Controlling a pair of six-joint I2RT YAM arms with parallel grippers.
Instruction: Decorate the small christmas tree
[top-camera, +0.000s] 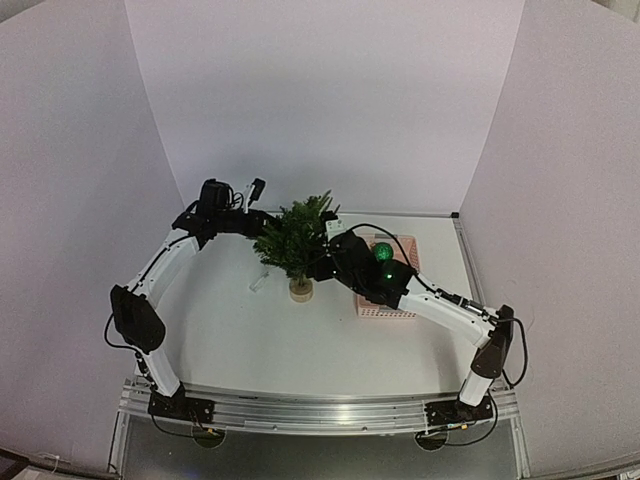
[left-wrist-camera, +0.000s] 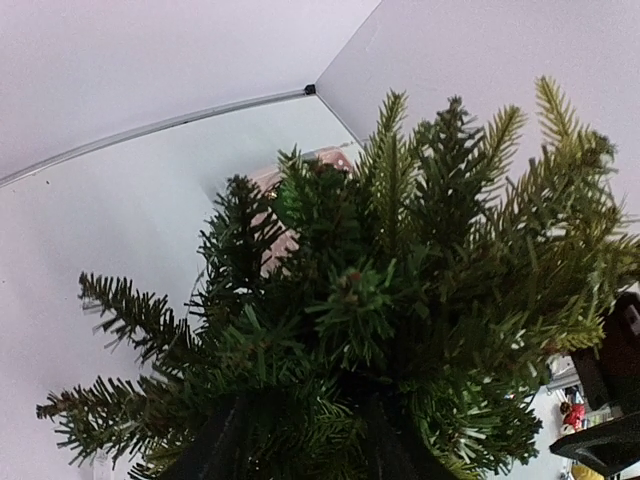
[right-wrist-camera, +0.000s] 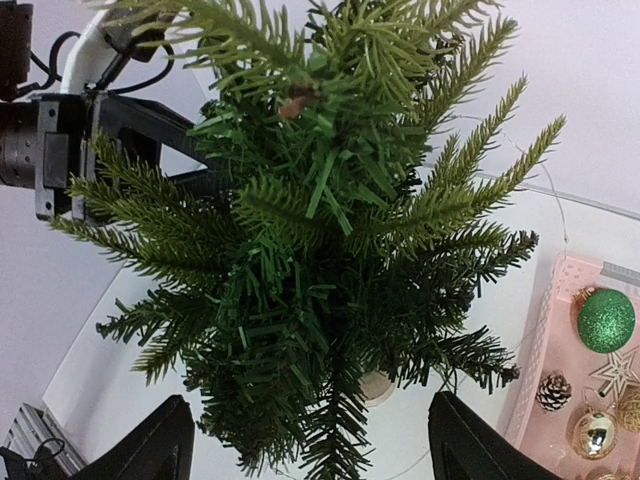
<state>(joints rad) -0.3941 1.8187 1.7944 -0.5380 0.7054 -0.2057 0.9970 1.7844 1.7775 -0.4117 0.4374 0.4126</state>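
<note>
The small christmas tree (top-camera: 296, 238) stands upright on its pale round base (top-camera: 301, 290) mid-table, and no ornament shows on it. My left gripper (top-camera: 264, 227) is pushed into the tree's left side. In the left wrist view its dark fingers (left-wrist-camera: 225, 445) stand apart, with needles of the tree (left-wrist-camera: 400, 290) in the gap, so this gripper (left-wrist-camera: 310, 405) is open. My right gripper (top-camera: 326, 247) faces the tree's right side. In the right wrist view this gripper (right-wrist-camera: 310, 400) is wide open, its fingers (right-wrist-camera: 150, 450) flanking the low branches (right-wrist-camera: 330, 330) without touching them.
A pink basket (top-camera: 405, 247) sits right of the tree, partly under the right arm. It holds a green glitter ball (right-wrist-camera: 606, 320), a pine cone (right-wrist-camera: 553, 392), a gold bauble (right-wrist-camera: 594, 432) and a star (right-wrist-camera: 618, 372). A small clear object (top-camera: 258, 283) lies left of the base.
</note>
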